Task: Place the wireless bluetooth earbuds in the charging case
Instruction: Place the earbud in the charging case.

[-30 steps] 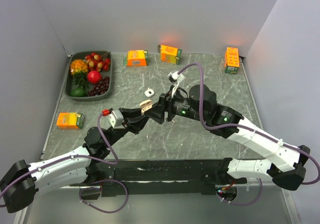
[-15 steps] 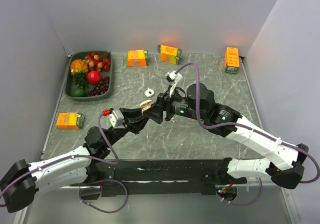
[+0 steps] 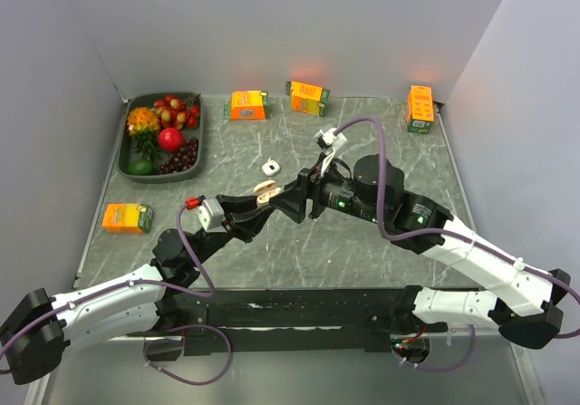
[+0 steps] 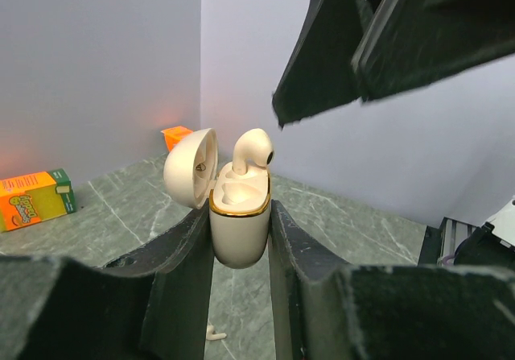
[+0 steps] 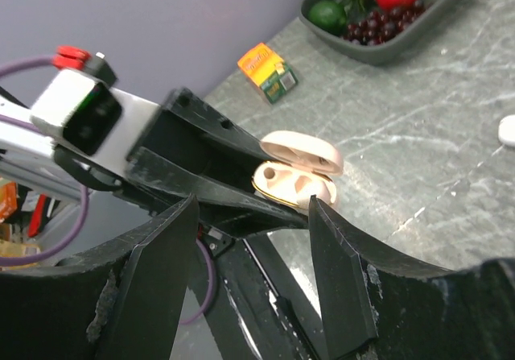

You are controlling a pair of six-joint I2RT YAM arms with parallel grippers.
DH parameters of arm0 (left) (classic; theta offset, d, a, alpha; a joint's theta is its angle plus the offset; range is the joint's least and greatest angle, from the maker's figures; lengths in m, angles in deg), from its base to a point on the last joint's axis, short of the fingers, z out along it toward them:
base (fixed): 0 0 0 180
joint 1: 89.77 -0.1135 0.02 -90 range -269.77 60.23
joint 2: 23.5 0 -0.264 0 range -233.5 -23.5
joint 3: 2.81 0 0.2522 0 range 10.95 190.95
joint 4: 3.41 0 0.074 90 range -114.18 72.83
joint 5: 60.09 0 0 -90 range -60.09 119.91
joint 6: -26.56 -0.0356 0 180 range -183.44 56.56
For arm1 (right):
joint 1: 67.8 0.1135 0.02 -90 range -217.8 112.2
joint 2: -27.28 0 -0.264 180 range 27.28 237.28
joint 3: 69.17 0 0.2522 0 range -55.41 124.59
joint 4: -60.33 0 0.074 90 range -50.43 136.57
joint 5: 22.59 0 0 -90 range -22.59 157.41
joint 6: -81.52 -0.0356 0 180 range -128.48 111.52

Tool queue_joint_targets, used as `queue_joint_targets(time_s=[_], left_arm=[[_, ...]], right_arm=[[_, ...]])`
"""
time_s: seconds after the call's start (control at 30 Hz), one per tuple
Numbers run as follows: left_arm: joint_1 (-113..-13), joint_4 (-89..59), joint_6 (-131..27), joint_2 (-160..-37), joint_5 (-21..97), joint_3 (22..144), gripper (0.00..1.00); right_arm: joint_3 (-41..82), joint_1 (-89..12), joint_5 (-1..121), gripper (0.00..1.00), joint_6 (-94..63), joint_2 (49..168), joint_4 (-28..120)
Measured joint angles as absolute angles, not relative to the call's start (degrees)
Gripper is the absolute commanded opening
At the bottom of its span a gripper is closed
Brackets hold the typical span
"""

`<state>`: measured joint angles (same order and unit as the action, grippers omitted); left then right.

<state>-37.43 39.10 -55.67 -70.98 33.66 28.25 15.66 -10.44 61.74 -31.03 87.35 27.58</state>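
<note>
Midway through the insertion step, by the look of it. Pinching the charging case (image 4: 239, 227) by its two sides with the left gripper (image 4: 240, 215), fingers pressed tight against it. Holding it upright and clear of the table (image 4: 145, 207), with the lid hinged back. Standing in one well, one of the wireless bluetooth earbuds (image 4: 251, 149), stem down but head well proud of the gold rim, so judged not fully seated. Beside it, an apparently empty well. Hovering close above the case with the right gripper (image 5: 251, 215), fingers spread, nothing between them. Next, probably: bring one right finger down onto the head of the raised earbud and press gently along the line of the well. Keep the left grip firm so that the case does not rock or slip. Avoid knocking the open lid, which sits right beside the approach. After that, find the second earbud. Lying on the table below the case in the left wrist view, a small white speck (image 4: 214, 333). Possibly that earbud, but too small to tell. Picking up so tiny a piece would call for a low, precise pinch across the stem.
</note>
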Motion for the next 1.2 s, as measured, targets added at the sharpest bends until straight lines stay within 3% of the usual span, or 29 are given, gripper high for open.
queue_joint_targets(time_s=[1.2], left_arm=[[-37.61,39.12,-55.63,-71.14,33.27,28.69,0.01]], right_arm=[[15.64,-10.42,57.65,0.65,-32.67,91.57,28.07]])
